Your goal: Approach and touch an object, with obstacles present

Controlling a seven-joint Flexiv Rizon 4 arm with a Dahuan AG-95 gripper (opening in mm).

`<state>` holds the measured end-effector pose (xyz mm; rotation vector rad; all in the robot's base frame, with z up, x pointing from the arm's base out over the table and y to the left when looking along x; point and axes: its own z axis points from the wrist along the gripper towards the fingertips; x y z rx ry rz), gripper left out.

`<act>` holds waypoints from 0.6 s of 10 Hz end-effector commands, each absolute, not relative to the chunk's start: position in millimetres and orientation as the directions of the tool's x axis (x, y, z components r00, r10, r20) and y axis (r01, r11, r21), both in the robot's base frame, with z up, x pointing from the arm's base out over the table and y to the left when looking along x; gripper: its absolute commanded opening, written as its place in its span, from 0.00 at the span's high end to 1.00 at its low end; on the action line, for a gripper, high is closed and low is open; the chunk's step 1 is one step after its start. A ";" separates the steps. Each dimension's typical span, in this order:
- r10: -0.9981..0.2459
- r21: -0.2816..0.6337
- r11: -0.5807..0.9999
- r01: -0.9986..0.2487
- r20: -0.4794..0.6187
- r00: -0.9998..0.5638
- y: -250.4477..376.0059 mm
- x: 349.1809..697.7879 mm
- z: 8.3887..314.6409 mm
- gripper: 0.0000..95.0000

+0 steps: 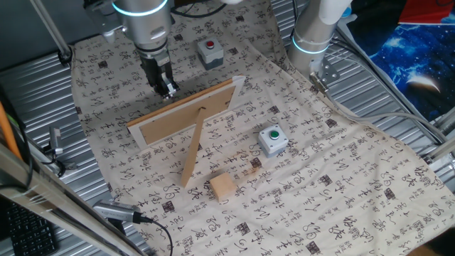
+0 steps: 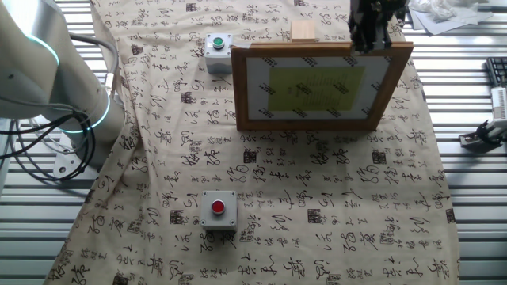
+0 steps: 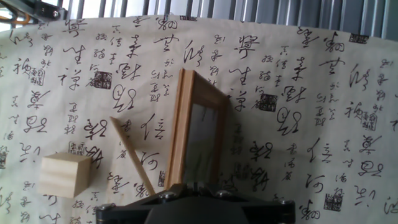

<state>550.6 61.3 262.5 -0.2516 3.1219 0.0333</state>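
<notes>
Wooden cube (image 1: 222, 186) sits on cloth-covered worktop (image 1: 341, 192), at 5 o'clock of the picture frame (image 1: 186, 112), near its prop leg (image 1: 193, 153) foot. Gripper (image 1: 168, 90) hangs above frame's top edge, 10 o'clock end; fingers are closed together.

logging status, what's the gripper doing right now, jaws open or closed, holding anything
gripper: holding nothing, hanging above the picture frame; the jaws are closed.

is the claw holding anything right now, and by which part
Nothing is held. The claw hangs free above the upright picture frame, with nothing between its fingers, and the wooden cube sits untouched on the cloth beyond the frame.
</notes>
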 end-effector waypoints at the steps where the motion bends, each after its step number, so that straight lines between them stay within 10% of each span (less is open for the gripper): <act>1: -0.161 0.019 0.987 -0.161 -0.016 -0.987 60.5 548.4 262.0 1.00; 6: -0.154 0.034 0.987 -0.154 -0.021 -0.988 60.5 547.7 262.4 1.00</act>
